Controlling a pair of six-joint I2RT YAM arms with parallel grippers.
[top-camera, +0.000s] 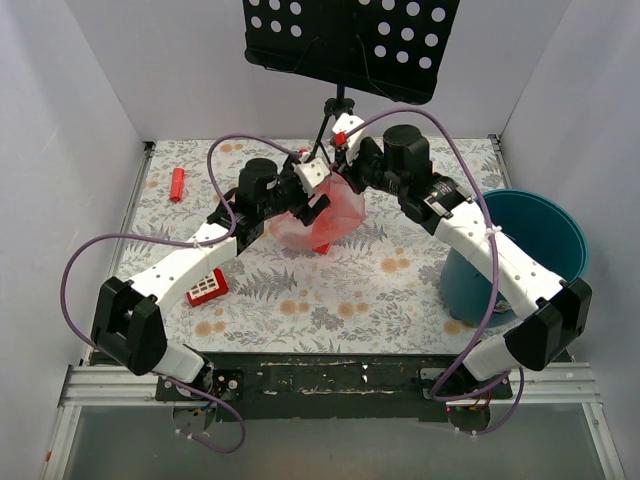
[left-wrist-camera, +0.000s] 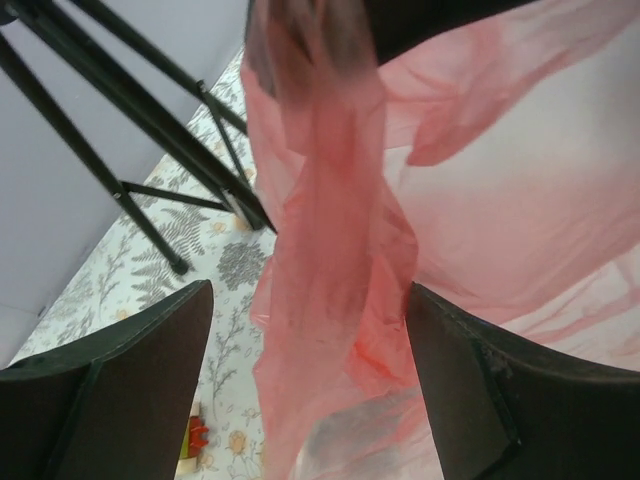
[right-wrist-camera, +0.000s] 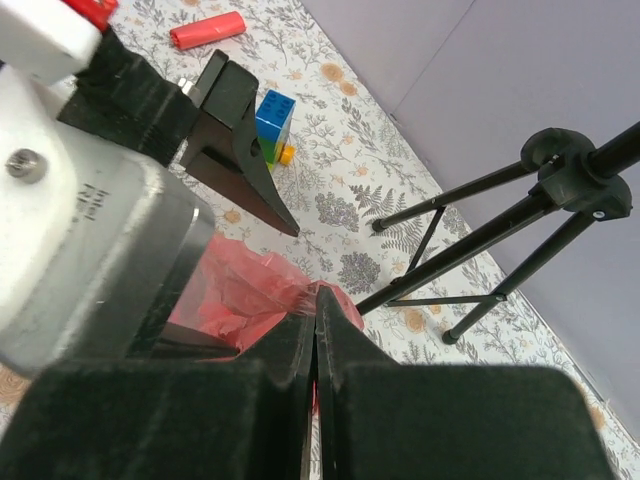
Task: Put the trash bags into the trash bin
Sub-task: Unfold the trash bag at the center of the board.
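The red-pink trash bag hangs above the middle back of the table, held up by the right gripper alone. My right gripper is shut on the bag's upper film; in the right wrist view its jaws pinch the crinkled film. My left gripper is open, and in the left wrist view a hanging fold of the bag passes between its spread fingers. The teal-blue trash bin stands at the right, beside the right arm, well apart from the bag.
A black music stand stands at the back, its tripod legs close behind the bag. A red block with white squares lies front left, a red cylinder back left, and a small blue block behind the left arm.
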